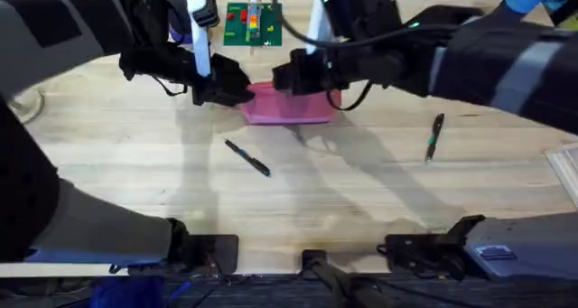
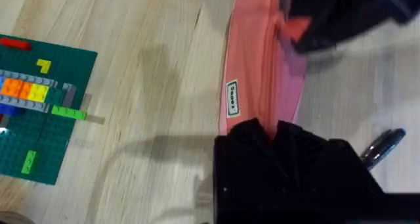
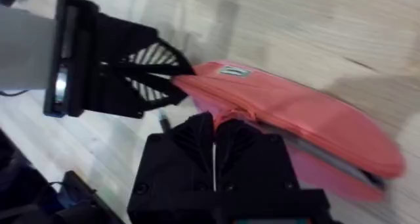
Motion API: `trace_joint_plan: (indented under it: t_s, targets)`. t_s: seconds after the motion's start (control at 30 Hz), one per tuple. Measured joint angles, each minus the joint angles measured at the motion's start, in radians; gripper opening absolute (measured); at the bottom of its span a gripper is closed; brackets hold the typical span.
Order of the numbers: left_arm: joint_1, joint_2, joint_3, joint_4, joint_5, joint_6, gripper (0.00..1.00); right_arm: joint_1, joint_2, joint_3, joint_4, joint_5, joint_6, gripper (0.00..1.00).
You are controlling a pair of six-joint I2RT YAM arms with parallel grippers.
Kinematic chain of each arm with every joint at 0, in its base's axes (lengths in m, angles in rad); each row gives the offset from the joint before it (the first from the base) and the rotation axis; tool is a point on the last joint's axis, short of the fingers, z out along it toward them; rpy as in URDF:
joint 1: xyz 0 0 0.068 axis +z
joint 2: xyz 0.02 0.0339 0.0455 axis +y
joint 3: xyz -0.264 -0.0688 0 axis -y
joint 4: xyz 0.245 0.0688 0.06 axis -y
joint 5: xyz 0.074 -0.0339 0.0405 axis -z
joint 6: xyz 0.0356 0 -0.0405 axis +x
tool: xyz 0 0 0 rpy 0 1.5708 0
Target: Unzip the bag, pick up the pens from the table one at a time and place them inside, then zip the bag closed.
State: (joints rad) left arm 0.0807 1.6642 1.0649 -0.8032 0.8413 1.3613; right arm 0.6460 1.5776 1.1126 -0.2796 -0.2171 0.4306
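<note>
Two arms meet over the bag (image 1: 287,105), which lies toward the far edge of the tabletop (image 1: 135,182) near its middle, and the way they hold it reads as the unzipping step under way. At the pouch's left end the left jaws (image 1: 237,94) are pinched shut on the pink fabric; the left wrist view has the cloth running straight into the black fingers (image 2: 289,152), most likely to anchor that end so the pouch cannot slide. Left of the pouch's middle the right jaws (image 1: 287,78) are closed on fabric at the zipper seam, where the right wrist view has the black fingers (image 3: 216,152) meeting over a gathered fold; whether they have the pull tab itself cannot be told. One pen (image 1: 247,157) lies nearer the front edge, left of centre, and the other pen (image 1: 434,136) rests toward the right edge, both well apart from the bag, waiting until it is open. A green brick baseplate (image 1: 253,23) sits at the far edge, behind the pouch and out of the way
</note>
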Motion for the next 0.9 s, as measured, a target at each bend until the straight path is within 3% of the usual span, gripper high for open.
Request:
trace_joint_plan:
  t_s: [0.4, 0.7, 0.9]
  targets:
    - [0.0, 0.0, 0.0, -0.001, 0.001, 0.0, 0.042, 0.074, 0.093, 0.001, 0.211, -0.11, 0.085, 0.03]
    - [0.0, 0.0, 0.0, -0.005, 0.001, 0.001, 0.042, 0.079, 0.095, 0.001, 0.221, -0.121, 0.089, 0.033]
    - [0.0, 0.0, 0.0, -0.003, 0.001, 0.001, 0.042, 0.06, 0.088, 0.005, 0.18, -0.136, 0.059, 0.226]
